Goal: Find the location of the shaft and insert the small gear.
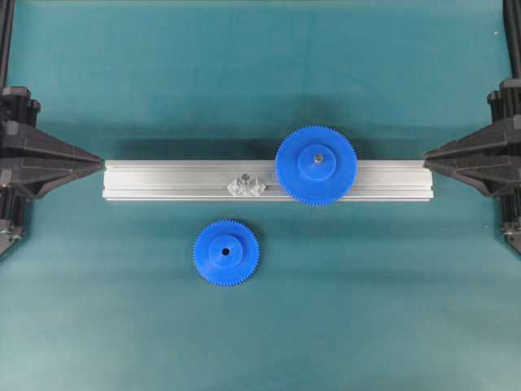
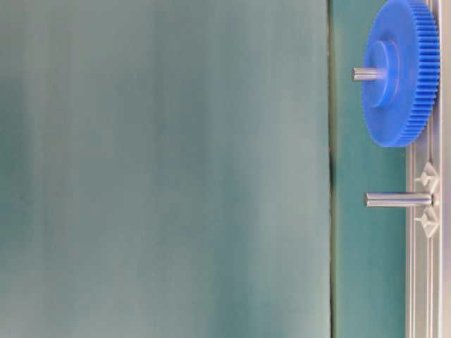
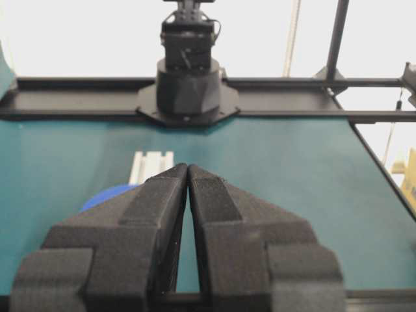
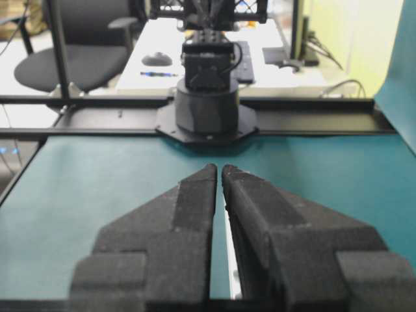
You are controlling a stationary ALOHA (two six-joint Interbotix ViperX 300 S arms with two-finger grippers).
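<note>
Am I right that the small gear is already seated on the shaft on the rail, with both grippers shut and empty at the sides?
Not quite: the small gear lies on the mat in front of the rail, and the shaft stands bare, as the overhead view shows. The left gripper and right gripper are indeed shut and empty.

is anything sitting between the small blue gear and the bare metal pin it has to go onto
Nothing visible. The small blue plastic gear lies flat on the teal mat, just in front of the ribbed aluminium rail. The thin grey shaft stands bare; the larger blue gear sits off to its right.
</note>
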